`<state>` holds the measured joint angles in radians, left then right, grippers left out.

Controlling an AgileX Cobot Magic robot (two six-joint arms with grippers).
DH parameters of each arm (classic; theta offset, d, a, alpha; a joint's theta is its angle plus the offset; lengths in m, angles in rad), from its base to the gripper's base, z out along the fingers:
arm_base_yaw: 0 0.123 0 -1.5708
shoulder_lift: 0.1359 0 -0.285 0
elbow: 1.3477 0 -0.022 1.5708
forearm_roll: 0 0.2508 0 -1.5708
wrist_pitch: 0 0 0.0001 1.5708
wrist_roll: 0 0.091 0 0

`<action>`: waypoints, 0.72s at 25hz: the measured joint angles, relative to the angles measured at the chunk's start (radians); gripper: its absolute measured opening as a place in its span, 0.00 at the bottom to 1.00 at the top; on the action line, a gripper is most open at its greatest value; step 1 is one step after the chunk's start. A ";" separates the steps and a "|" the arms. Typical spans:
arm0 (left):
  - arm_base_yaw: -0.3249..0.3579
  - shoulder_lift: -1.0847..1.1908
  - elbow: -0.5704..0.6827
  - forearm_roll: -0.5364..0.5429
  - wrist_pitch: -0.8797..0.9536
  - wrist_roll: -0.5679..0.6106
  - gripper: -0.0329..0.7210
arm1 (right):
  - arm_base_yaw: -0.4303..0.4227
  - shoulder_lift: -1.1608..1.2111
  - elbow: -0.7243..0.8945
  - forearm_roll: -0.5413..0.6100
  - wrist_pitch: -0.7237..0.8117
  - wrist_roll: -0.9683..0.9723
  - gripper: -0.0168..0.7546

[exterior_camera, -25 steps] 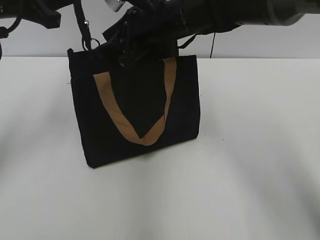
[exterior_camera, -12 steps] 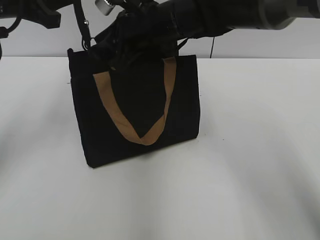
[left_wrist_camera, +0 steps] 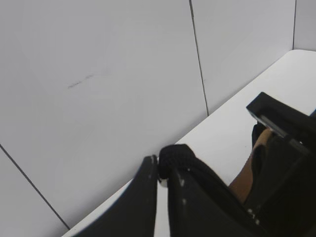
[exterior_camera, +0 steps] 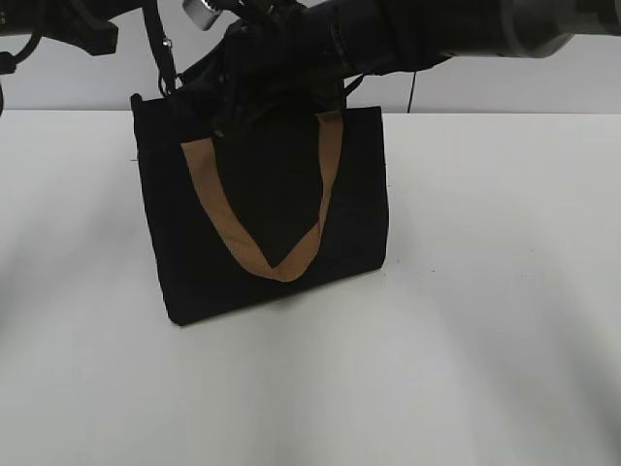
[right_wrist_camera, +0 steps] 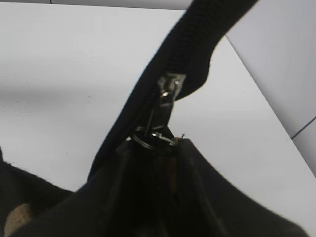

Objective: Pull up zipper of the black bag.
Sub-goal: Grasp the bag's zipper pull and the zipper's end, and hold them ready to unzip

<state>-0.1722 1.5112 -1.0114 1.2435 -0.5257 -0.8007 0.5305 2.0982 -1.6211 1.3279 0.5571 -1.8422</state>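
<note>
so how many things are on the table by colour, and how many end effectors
black: 1, the black bag
tan: 1 strap handle showing on its front
silver: 1 zipper
end effectors: 2, left end effector, right end effector
total: 5

The right gripper [right_wrist_camera: 159, 140] is partly shut on a small metal ring. The left gripper [left_wrist_camera: 160, 173] pinches black fabric, jaws nearly together.

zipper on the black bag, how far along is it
Done: the left gripper is shut on a black strip off the bag's end, and the right gripper has partly closed on the zipper pull. In hand: the slider sits at the upper left end of the black bag. How much track remains is hidden.
</note>
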 joint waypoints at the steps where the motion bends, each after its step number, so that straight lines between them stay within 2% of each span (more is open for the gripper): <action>1: 0.000 0.000 0.000 0.000 0.000 0.000 0.07 | 0.000 0.000 0.000 0.000 0.000 0.000 0.31; 18: 0.000 0.000 0.000 0.000 0.000 -0.001 0.07 | -0.002 -0.018 0.000 0.000 0.002 -0.038 0.31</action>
<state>-0.1722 1.5112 -1.0114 1.2435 -0.5257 -0.8016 0.5285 2.0806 -1.6211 1.3279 0.5590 -1.8798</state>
